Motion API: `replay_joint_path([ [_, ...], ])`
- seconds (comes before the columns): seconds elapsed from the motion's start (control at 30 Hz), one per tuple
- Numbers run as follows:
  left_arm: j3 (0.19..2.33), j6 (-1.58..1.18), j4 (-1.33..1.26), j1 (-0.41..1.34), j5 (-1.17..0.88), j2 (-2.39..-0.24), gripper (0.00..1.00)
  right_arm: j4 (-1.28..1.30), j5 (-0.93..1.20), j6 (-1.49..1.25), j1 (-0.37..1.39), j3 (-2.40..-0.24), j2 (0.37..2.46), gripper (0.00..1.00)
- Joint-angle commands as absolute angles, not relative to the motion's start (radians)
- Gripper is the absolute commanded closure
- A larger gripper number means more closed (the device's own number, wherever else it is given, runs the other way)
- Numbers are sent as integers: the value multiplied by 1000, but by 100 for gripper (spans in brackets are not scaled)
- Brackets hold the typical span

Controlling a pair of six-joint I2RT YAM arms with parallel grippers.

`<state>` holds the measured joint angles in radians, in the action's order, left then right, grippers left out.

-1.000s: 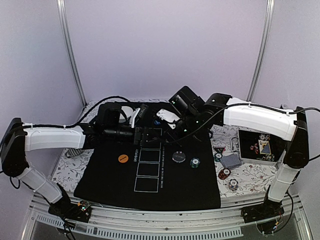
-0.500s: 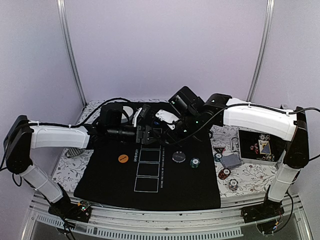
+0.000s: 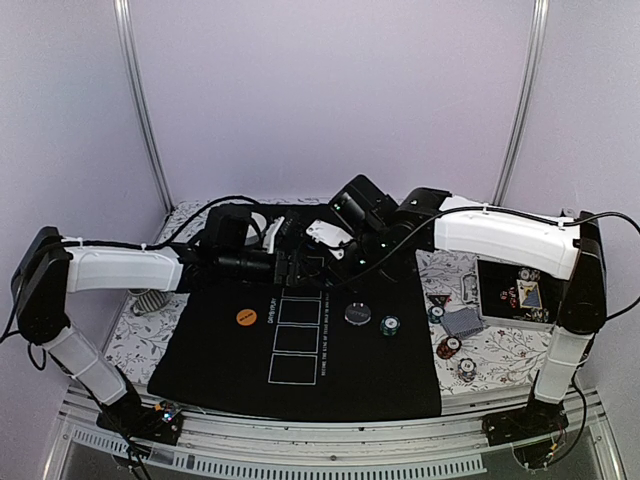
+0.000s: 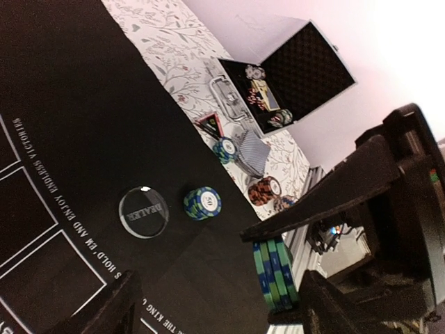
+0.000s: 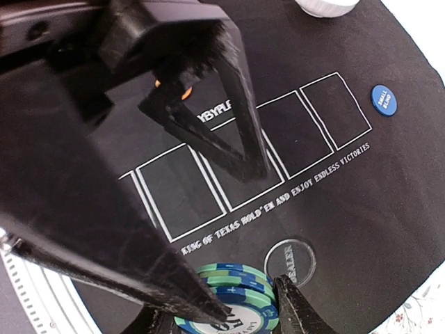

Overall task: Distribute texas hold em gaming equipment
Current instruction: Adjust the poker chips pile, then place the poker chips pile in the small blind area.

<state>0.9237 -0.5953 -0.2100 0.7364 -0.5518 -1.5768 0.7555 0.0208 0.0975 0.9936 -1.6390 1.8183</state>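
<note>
At the near edge of the table both arms rise from their bases and reach toward the middle. Just beyond them lies the black mat [image 3: 220,360] with white rectangles in a row. On its left part rests an orange disc [image 3: 246,317]. To the right of the rectangles lie a clear dealer disc [image 3: 358,313] and, near it but apart, a teal chip stack [image 3: 390,325].

Off the mat's right edge, on the flowered cloth [image 3: 500,350], comes first the nearest chip stack [image 3: 467,372], whose colour is not clear, then a red chip stack [image 3: 452,347] just beside it. Behind them lie the grey-blue playing cards [image 3: 462,322] in a small pile, with a second teal stack [image 3: 436,313] at their left side, and then the small black-red triangle [image 3: 437,297]. Farther right stands an open case [image 4: 309,66] with more chips inside.

Over the far half of the mat the two grippers meet. The right gripper [image 5: 250,313] pinches a green-and-blue chip stack [image 5: 229,303] between its fingers, and the stack hangs above the mat. The left gripper [image 4: 219,289] is spread wide and faces this stack. The stack sits in the gap, close to one finger, but I cannot tell if that finger touches it.

Beyond the grippers a blue disc [image 5: 382,99] lies on the mat, and the white bowl [image 5: 323,5] stands at the mat's far edge.
</note>
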Motion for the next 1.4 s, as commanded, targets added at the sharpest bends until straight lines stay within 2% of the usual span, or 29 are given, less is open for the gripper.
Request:
replay_joint_path([
  [0.0,958,-535,-116,682,-468,-1514,18,742,-17,94,913,-1717,1895,97],
  [0.17,935,-528,-46,577,-333,-1438,17,740,41,95,787,-1830,1995,98],
  [0.37,882,-488,-5,547,-240,-1354,16,741,87,67,643,-2062,2234,98],
  [0.67,833,-482,14,546,-194,-1331,16,734,66,65,573,-2404,2589,98],
  [0.97,830,-477,13,546,-186,-1341,15,675,28,81,563,-2427,2697,98],
  [1.37,827,-462,23,546,-170,-1335,14,859,-36,45,572,-2428,2681,98],
])
